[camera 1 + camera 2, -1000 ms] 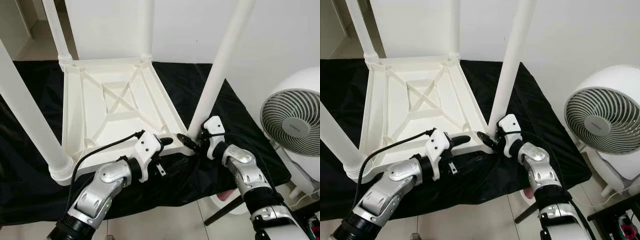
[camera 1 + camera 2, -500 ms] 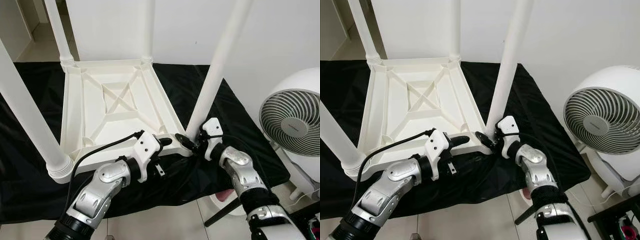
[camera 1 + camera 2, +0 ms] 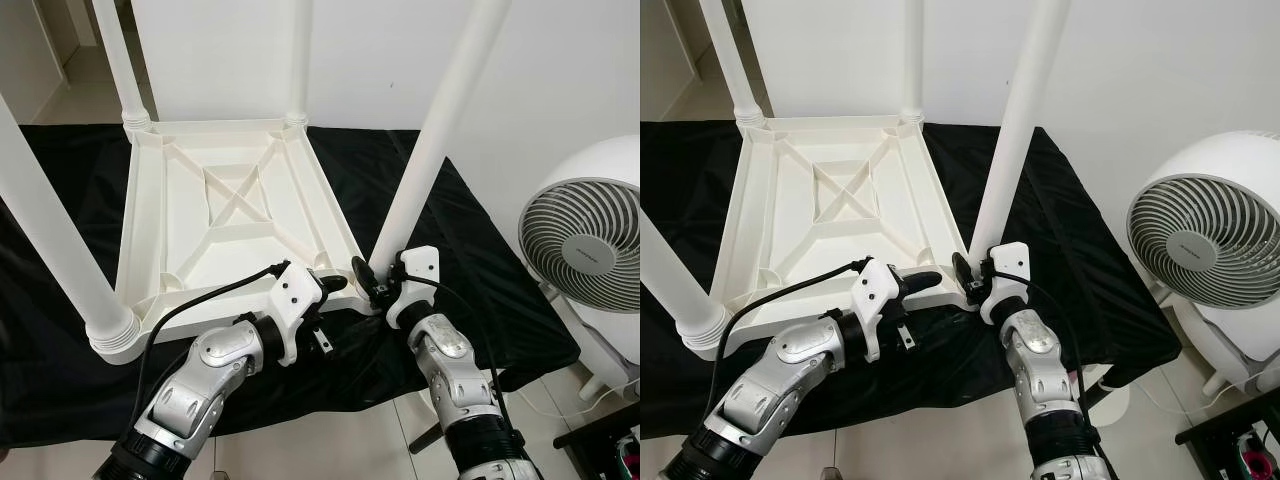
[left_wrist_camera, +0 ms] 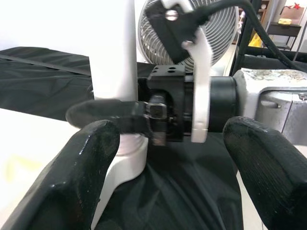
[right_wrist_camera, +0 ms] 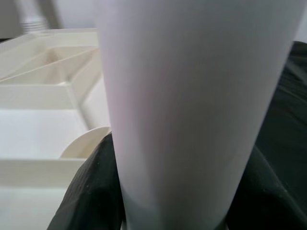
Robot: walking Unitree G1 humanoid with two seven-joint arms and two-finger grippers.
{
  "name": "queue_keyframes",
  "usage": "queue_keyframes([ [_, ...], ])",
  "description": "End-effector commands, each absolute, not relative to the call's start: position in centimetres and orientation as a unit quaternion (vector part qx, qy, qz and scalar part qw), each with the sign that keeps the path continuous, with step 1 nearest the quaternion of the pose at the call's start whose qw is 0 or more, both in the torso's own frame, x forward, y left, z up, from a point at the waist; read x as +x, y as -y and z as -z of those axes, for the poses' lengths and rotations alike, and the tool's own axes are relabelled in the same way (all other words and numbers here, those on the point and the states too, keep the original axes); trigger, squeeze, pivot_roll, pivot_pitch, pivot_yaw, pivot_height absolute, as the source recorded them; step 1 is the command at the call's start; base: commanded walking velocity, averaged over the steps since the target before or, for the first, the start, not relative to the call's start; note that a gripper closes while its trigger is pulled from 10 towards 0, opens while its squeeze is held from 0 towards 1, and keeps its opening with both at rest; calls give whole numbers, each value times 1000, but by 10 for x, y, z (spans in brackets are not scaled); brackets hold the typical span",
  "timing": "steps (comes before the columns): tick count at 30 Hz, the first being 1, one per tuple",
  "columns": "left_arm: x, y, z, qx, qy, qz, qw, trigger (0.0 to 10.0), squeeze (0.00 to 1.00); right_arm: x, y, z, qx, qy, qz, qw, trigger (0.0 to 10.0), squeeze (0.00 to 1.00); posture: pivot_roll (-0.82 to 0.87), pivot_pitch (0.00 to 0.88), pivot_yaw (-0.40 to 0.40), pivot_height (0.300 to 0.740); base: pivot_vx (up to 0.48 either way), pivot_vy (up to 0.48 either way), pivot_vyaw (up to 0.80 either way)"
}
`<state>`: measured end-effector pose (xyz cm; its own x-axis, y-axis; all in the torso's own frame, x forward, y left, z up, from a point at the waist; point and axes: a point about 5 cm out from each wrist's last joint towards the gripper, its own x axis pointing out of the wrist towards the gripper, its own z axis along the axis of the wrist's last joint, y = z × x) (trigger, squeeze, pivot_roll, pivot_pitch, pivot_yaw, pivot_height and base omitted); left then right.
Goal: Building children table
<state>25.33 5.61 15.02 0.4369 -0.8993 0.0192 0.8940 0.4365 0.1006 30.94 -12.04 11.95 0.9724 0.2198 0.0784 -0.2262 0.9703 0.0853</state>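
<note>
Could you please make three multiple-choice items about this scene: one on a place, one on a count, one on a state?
1. Where is the fan?
A. On the robot's right
B. On the robot's left
C. On the tabletop

2. How many legs stand in the upturned tabletop?
A. Two
B. Three
C. Four

3. What is the right claw doing?
A. Hanging idle
B. Closed around the near right leg at its base
C. Holding the fan

Key: 1 A, it stands beside the right arm; 2 C, one at each corner; 3 B, the right wrist view shows fingers on both sides of the leg.
</note>
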Motion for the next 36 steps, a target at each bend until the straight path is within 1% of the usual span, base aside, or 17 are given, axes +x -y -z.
queue_keyframes([
  [1,248,-53,-149,34,30,554,831,10000,0,306,131,-107,69,0,-23,997,0,0,25,44,-53,740,0,0,0],
  [2,248,-52,-149,34,29,555,831,10000,0,305,130,-108,59,2,2,998,0,0,24,49,-56,740,0,0,0],
  [4,247,-52,-149,33,29,555,830,10000,0,304,126,-107,54,-3,14,998,0,0,25,49,-57,740,0,0,0],
  [8,247,-52,-149,32,28,554,832,10000,0,303,119,-108,63,-3,-8,998,0,0,29,57,-59,740,0,0,0],
  [12,247,-53,-149,31,27,553,832,10000,0,303,123,-111,59,-2,-8,998,0,0,32,61,-60,740,0,0,0],
  [13,247,-53,-149,30,27,552,833,10000,0,303,125,-112,53,-1,-4,999,5373,0,35,63,-62,740,0,0,0],
  [14,247,-53,-149,30,26,551,834,10000,0,303,127,-114,51,0,0,999,10000,0,36,64,-62,740,0,0,0],
  [18,247,-54,-150,29,26,548,836,10000,0,305,131,-119,45,12,-6,999,10000,0,40,67,-64,740,0,0,0],
  [19,248,-55,-150,29,26,547,836,10000,0,305,134,-122,53,21,-12,998,10000,1000,41,68,-64,740,0,0,0],
  [24,248,-56,-151,29,26,544,838,10000,0,306,145,-130,60,43,-66,995,10000,1000,43,73,-61,740,0,0,0],
  [26,248,-57,-151,30,26,542,839,10000,0,308,158,-134,24,45,-117,992,10000,1000,43,77,-58,740,0,0,0],
  [28,248,-57,-151,30,26,542,839,10000,0,308,160,-134,16,41,-133,990,10000,1000,43,77,-58,740,0,0,0],
  [29,249,-57,-152,30,26,542,840,10000,0,308,163,-134,8,34,-158,987,10000,522,45,78,-56,740,0,0,0],
  [30,249,-57,-152,30,26,542,840,10000,0,308,163,-134,8,34,-158,987,10000,522,45,78,-56,740,0,0,0],
  [31,249,-58,-152,31,26,541,840,10000,0,309,164,-134,-5,30,-187,982,10000,0,45,79,-51,740,0,0,0],
  [34,251,-59,-154,32,28,538,842,10000,0,310,168,-132,-41,18,-259,965,10000,0,50,80,-43,740,0,0,0],
  [36,252,-59,-154,32,28,538,842,10000,0,311,168,-132,-49,15,-276,960,10000,0,50,80,-43,740,0,0,0],
])
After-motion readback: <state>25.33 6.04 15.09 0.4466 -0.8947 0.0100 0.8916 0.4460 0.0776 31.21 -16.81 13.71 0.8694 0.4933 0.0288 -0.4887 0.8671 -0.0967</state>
